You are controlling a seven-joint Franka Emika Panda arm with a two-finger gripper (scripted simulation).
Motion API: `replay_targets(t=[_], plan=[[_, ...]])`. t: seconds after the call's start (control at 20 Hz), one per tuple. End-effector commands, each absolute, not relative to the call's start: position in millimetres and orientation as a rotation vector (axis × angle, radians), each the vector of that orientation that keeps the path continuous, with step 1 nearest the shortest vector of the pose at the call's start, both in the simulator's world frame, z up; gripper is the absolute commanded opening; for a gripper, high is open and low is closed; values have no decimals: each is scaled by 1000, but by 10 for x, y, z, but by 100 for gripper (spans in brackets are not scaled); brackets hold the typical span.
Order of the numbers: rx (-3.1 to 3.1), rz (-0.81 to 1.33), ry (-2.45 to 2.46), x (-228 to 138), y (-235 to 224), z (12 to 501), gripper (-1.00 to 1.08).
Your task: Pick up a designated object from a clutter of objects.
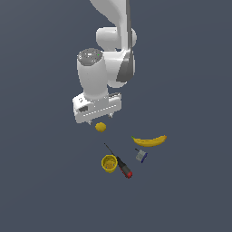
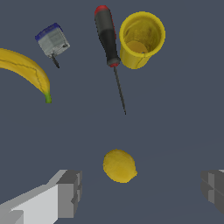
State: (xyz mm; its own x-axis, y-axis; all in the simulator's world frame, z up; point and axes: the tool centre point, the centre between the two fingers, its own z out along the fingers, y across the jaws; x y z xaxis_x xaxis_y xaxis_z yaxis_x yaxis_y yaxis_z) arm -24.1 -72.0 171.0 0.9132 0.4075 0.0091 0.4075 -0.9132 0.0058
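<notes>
The designated object is a small round yellow lemon (image 1: 100, 127) (image 2: 119, 166) lying on the dark floor. My gripper (image 1: 100, 118) (image 2: 140, 189) hovers just above it, open, with its fingers (image 2: 70, 192) spread wide to either side of the lemon and not touching it. The rest of the clutter lies beyond: a yellow banana (image 1: 149, 141) (image 2: 26, 70), a hollow yellow cup (image 1: 109, 163) (image 2: 141, 39), a red-and-black-handled screwdriver (image 1: 121, 165) (image 2: 107, 37) and a small grey-blue item (image 1: 141, 155) (image 2: 52, 39).
The screwdriver's thin shaft (image 2: 120, 89) points toward the lemon, ending a short way from it. The cup lies right beside the screwdriver handle. All of it rests on a plain dark grey floor (image 1: 190, 195).
</notes>
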Motion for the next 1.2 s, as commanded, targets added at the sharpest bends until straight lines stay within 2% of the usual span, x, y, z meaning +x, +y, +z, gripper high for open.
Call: replay_targets(t=[0.0, 0.55, 1.15], plan=[[3048, 13, 741, -321, -761, 1512, 100], [2971, 2, 1017, -643, -862, 921, 100], [2950, -1, 1081, -734, -879, 780, 100]])
